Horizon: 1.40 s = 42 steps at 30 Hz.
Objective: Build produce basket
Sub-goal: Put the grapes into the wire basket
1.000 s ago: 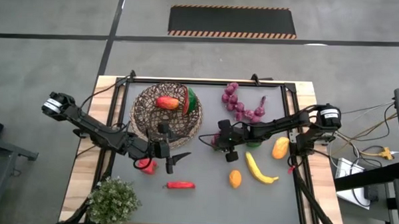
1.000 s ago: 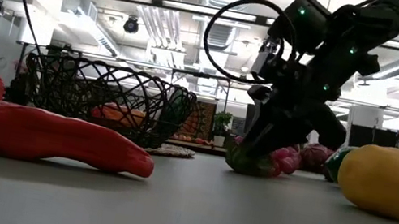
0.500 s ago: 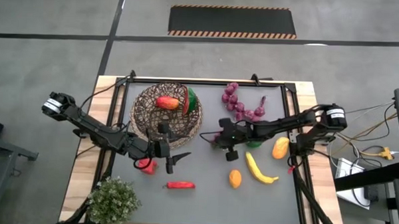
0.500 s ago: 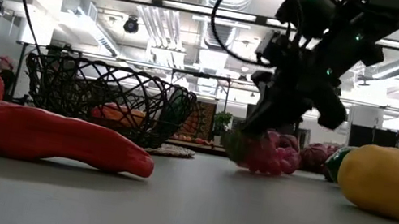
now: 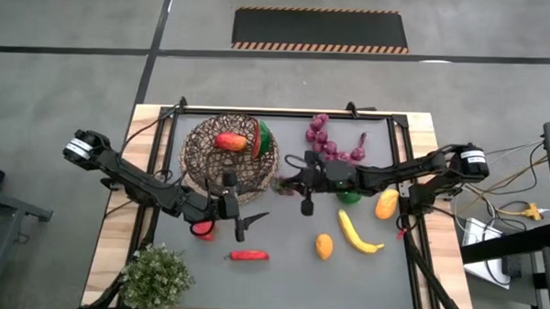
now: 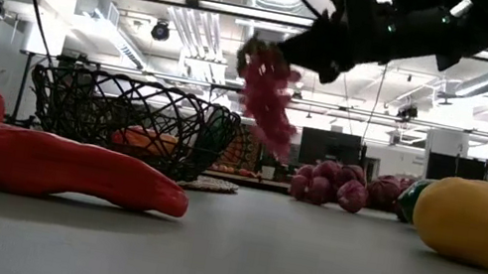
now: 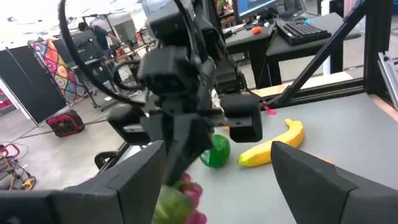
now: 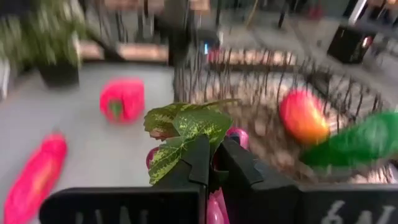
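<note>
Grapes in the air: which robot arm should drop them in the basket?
The left one, likely, after the right one hands them over. The right gripper already holds the grapes up beside the basket. The left gripper is open, holding nothing, in front of the basket.

Potted plant (image 5: 157, 275) at table (image 5: 280, 274) corner.

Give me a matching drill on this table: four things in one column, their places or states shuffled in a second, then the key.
Things
1. red-stemmed purple grape bunch with green leaves
2. long red chili pepper
3. green-rinded watermelon slice
4. curved yellow banana

Places or states
A. lying in the dark woven wicker basket
B. on the grey mat beside an orange fruit
C. hanging off the table from the right gripper
D. on the mat near the small green potted plant

Pairs: 1-C, 2-D, 3-A, 4-B
</note>
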Available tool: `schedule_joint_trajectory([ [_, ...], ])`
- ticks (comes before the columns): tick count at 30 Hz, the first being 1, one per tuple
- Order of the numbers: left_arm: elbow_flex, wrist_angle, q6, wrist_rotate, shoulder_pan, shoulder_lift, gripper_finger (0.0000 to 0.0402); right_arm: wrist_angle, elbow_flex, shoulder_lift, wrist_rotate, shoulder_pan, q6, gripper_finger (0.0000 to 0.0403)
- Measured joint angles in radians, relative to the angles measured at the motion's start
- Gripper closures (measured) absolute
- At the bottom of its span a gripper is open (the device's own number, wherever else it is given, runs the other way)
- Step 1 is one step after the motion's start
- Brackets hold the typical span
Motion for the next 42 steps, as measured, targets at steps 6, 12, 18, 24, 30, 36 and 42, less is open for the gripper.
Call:
schedule_joint_trajectory([
  [6, 0.0, 0.08, -0.003, -0.014, 0.018, 0.069, 0.013, 0.198, -0.049, 0.018, 0.001, 0.005, 0.031, 0.039],
  [12, 0.001, 0.148, -0.003, -0.034, 0.069, 0.145, 0.013, 0.206, -0.058, 0.019, 0.0, 0.011, 0.03, 0.039],
  [18, 0.01, 0.196, -0.004, -0.042, 0.127, 0.219, 0.013, 0.206, -0.058, 0.019, 0.0, 0.022, 0.028, 0.039],
  [24, 0.013, 0.229, -0.002, -0.042, 0.139, 0.255, 0.0157, 0.203, -0.058, 0.019, -0.001, 0.024, 0.024, 0.039],
  [30, 0.013, 0.229, -0.003, -0.042, 0.139, 0.255, 0.0244, 0.202, -0.058, 0.019, 0.001, 0.024, 0.018, 0.039],
  [36, 0.013, 0.23, -0.005, -0.047, 0.139, 0.252, 0.0337, 0.198, -0.058, 0.019, -0.001, 0.024, 0.028, 0.0385],
  [42, 0.013, 0.229, -0.005, -0.049, 0.138, 0.251, 0.0379, 0.193, -0.058, 0.019, 0.003, 0.024, 0.046, 0.0316],
])
